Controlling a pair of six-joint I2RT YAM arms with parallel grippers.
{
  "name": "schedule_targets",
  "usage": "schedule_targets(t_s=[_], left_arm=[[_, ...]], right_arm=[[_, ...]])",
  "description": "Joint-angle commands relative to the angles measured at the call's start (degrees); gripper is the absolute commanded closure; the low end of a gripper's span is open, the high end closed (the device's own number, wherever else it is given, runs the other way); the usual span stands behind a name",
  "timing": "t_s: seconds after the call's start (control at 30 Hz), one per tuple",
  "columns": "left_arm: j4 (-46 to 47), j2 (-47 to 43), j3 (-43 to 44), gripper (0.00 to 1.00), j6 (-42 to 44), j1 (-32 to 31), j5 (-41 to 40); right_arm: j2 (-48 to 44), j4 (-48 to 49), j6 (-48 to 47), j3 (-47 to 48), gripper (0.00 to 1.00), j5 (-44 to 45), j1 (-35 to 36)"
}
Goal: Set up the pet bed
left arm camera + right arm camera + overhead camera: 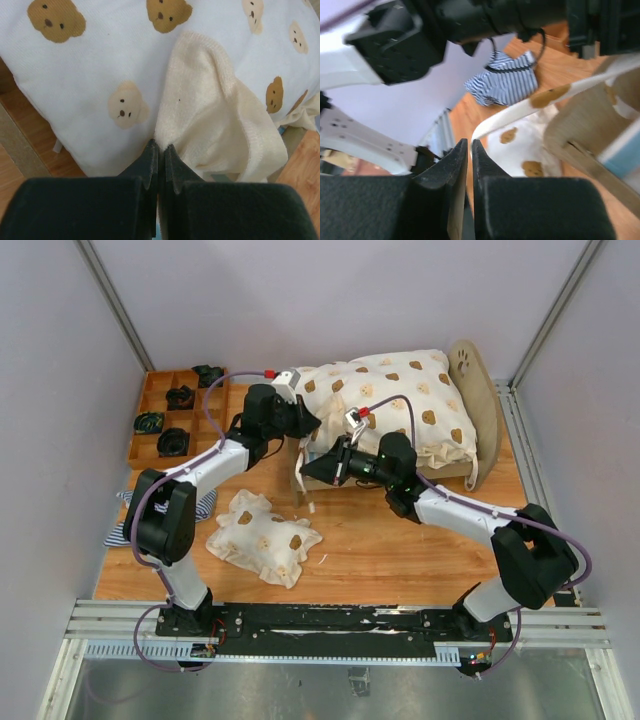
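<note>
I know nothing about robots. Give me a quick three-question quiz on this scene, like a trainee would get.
1. True or false: the quilt lies over the bed.
2. Fill in: the pillow lies on the ____.
3. What is the left end effector pinching? A) pillow B) quilt C) bed

Key: 1 true; 2 table; 3 B.
</note>
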Motion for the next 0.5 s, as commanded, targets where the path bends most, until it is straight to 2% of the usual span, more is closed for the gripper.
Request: schedule_targets(t_s=[0.0,0.1,0.17,0.3,0.37,0.47], left_arm=[[2.2,-0.5,-1.5,1.00,1.9,0.3,-2.0],[2.3,-0.5,-2.1,1.00,1.4,0.4,-1.9],[1.9,-0.8,-2.1,0.98,1.0,0.4,-1.3],[-1.3,-2.7,-1.8,0.79,0.8,0.4,-3.1],[-3.4,-4.2,-1.7,0.66,1.3,0.3,-4.5],[-6.4,-6.9,-2.0,0.58,2.6,0.3,-5.5]], right_arm=[[0.5,17.0,17.1,-2.7,0.88,-4.2,-0.1],[1.1,16.7,15.0,-4.1,0.78,-3.8,-0.1],[0.8,10.2,8.7,-5.0,0.70,-1.7,-0.1],[-1.4,-4.3,-3.6,-7.4,0.65,7.0,-0.1],[-3.2,-7.8,-7.5,-8.9,0.64,10.6,-0.1],[-5.4,-13.3,-13.2,-10.5,0.63,17.4,0.7]])
